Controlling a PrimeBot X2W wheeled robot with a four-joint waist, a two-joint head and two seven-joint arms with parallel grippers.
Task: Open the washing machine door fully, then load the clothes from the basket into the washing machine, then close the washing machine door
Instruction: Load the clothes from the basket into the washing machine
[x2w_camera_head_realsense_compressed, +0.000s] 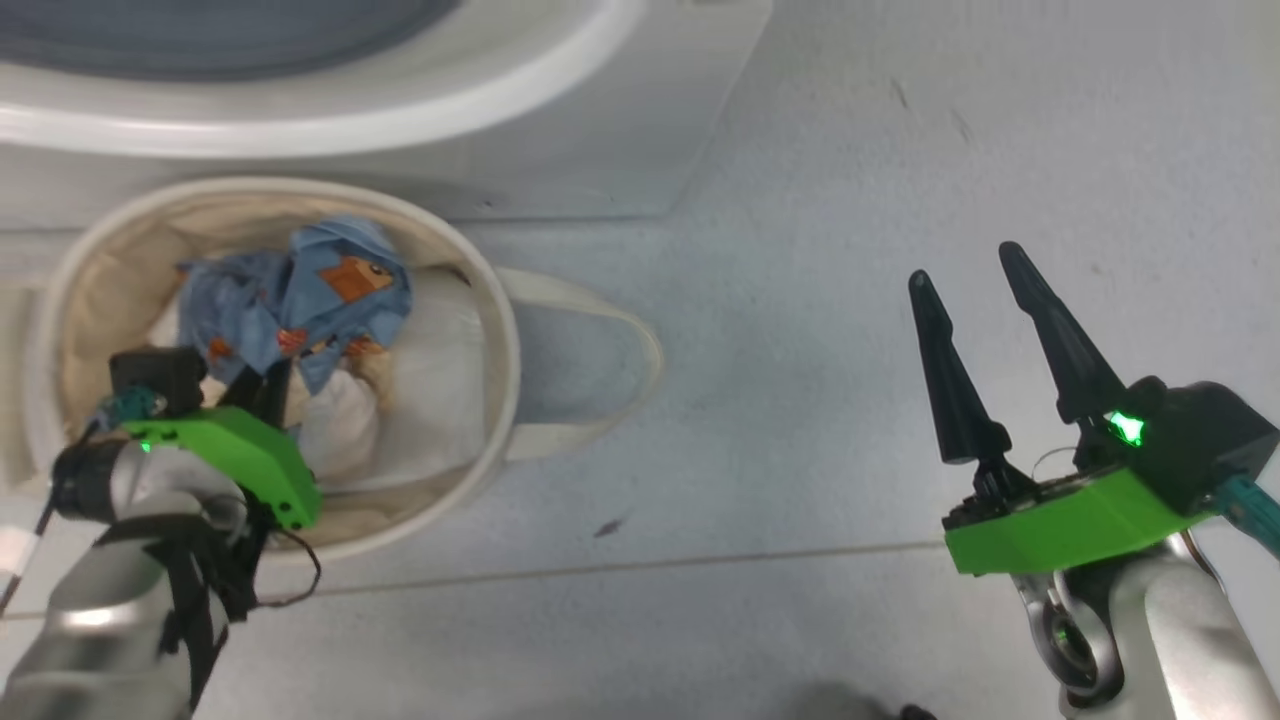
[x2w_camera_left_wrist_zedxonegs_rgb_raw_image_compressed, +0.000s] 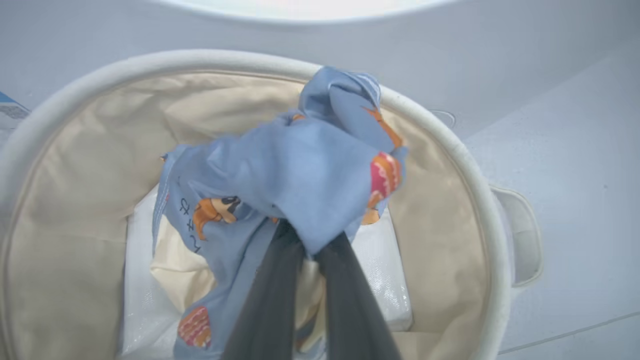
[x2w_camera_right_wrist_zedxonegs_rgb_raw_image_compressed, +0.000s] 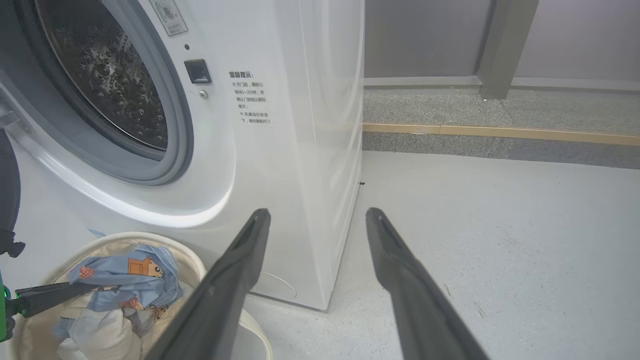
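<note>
Two arms: left gripper (x2w_camera_left_wrist_zedxonegs_rgb_raw_image_compressed: 306, 242) clamped on clothes (x2w_camera_left_wrist_zedxonegs_rgb_raw_image_compressed: 300, 175) in basket (x2w_camera_left_wrist_zedxonegs_rgb_raw_image_compressed: 200, 56); mouth of washing machine (x2w_camera_right_wrist_zedxonegs_rgb_raw_image_compressed: 290, 175) lies above, just beyond; right gripper (x2w_camera_right_wrist_zedxonegs_rgb_raw_image_compressed: 316, 220) spread, empty, farther off.

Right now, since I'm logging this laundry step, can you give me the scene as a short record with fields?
left gripper: shut on the clothes, reaching into the basket
right gripper: open, empty, over the floor beside the basket
clothes: blue printed bundle with a cream piece, in the basket
washing machine: drum mouth uncovered, no cloth in the visible part
step: clothes gripped, not yet loaded
</note>
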